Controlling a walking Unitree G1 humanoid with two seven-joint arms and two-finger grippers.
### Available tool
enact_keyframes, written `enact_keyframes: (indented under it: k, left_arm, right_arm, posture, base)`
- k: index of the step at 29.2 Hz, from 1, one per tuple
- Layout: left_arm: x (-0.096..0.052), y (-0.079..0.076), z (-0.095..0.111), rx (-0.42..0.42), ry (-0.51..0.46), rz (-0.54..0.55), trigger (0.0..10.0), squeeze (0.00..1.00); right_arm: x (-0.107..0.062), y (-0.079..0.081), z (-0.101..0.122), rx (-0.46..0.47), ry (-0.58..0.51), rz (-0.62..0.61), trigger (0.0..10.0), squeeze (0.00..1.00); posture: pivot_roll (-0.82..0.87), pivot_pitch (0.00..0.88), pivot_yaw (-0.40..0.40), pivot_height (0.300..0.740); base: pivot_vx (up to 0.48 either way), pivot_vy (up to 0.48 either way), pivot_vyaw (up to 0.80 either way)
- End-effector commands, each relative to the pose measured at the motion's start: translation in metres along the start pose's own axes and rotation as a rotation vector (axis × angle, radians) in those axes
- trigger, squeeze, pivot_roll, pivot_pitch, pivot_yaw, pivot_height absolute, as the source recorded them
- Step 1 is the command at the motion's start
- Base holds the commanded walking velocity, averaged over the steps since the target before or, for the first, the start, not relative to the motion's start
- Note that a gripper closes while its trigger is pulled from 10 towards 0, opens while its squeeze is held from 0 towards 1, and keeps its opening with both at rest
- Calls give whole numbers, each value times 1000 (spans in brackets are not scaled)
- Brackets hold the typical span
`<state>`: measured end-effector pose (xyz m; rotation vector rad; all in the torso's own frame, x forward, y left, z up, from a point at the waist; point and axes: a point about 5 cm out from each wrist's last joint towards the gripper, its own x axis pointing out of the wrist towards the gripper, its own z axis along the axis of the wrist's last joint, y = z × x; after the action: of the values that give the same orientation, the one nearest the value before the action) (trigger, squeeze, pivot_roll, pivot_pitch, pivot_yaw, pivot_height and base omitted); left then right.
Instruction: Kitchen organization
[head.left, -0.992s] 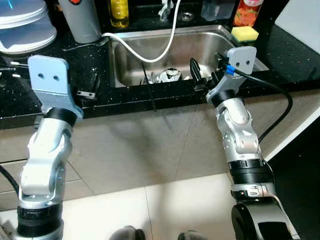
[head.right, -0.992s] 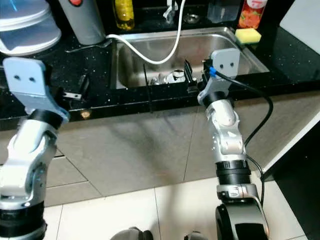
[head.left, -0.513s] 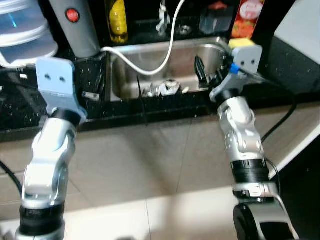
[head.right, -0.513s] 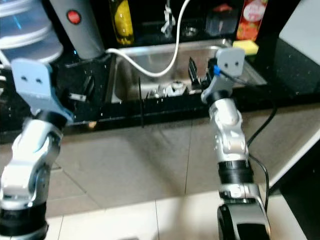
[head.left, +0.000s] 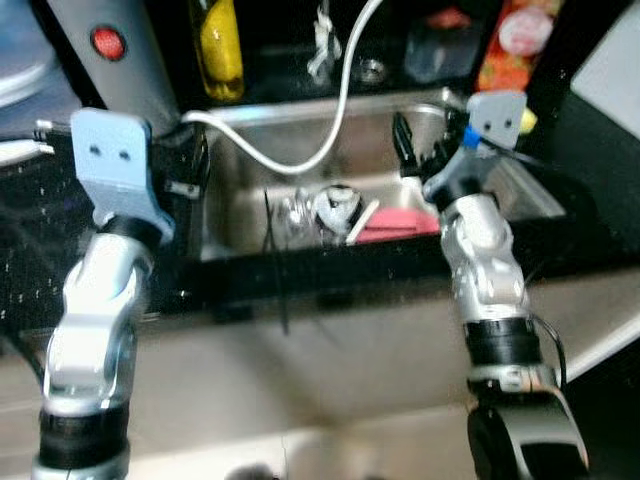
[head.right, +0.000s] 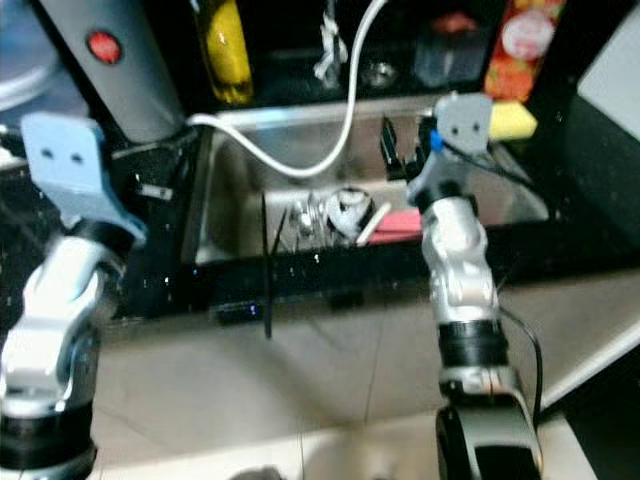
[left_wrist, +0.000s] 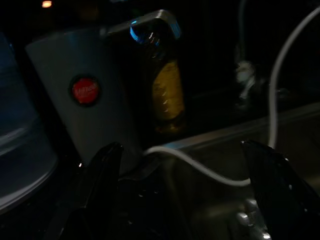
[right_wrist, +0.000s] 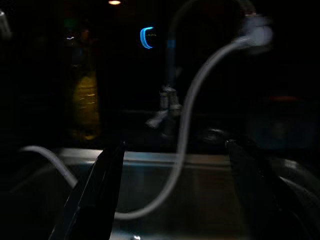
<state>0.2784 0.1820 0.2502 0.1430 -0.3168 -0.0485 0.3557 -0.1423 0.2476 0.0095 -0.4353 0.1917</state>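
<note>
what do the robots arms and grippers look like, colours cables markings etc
Both arms are jointed silver-grey metal segments with black collars. Each wrist carries a flat pale blue-grey plate with two small dark holes. The left gripper and right gripper each have two long glossy black fingers. The right arm has a black cable running from a blue connector by its plate; the left arm has a loose black cable too.

Head pair looking down from above onto sink (head.left: 300, 180) and counter; both wrist views low, close, facing across the basin, sharing white hose (left_wrist: 272, 100) and yellow bottle (right_wrist: 85, 100).
</note>
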Motion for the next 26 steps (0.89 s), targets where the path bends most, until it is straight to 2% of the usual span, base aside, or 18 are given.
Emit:
enact_keyframes:
  k: [1,10,15,17,19,21,22,25,26]
  left_arm:
    - [0,1,-2,12,15,6,10000,0]
    - [0,0,-1,4,12,11,10000,0]
    - [1,-1,8,-22,29,-33,10000,0]
    - [2,0,8,15,73,-27,10000,0]
    - [2,-1,8,-9,112,-32,10000,0]
    - [0,-1,3,21,198,-25,10000,0]
    - [-3,1,-2,-1,263,-3,10000,0]
    - [-7,8,-5,-68,326,64,10000,0]
    - [-12,15,-7,-57,367,118,10000,0]
  right_arm:
    - [0,-2,1,-7,-3,-6,10000,0]
    - [0,-2,1,-7,-6,-4,10000,0]
    - [2,-2,4,-16,-13,9,10000,0]
    - [3,-2,5,-29,-7,28,10000,0]
    - [4,-1,4,-54,12,46,10000,0]
    - [5,-2,4,-68,24,55,10000,0]
    - [6,-4,3,-92,42,61,10000,0]
    - [5,-8,2,-102,50,66,10000,0]
    - [5,-9,2,-104,54,66,10000,0]
  posture:
    - [69,49,45,740]
    - [69,46,44,740]
    - [74,43,42,740]
    - [76,43,42,740]
    - [80,42,41,740]
    - [86,43,42,740]
    - [88,44,42,740]
    - [98,50,41,740]
    - [104,57,41,740]
  base:
    - [0,0,0]
    - [0,0,0]
    - [0,0,0]
    - [0,0,0]
    - [0,0,0]
    - [0,0,0]
    - [0,0,0]
    - [0,0,0]
    - [0,0,0]
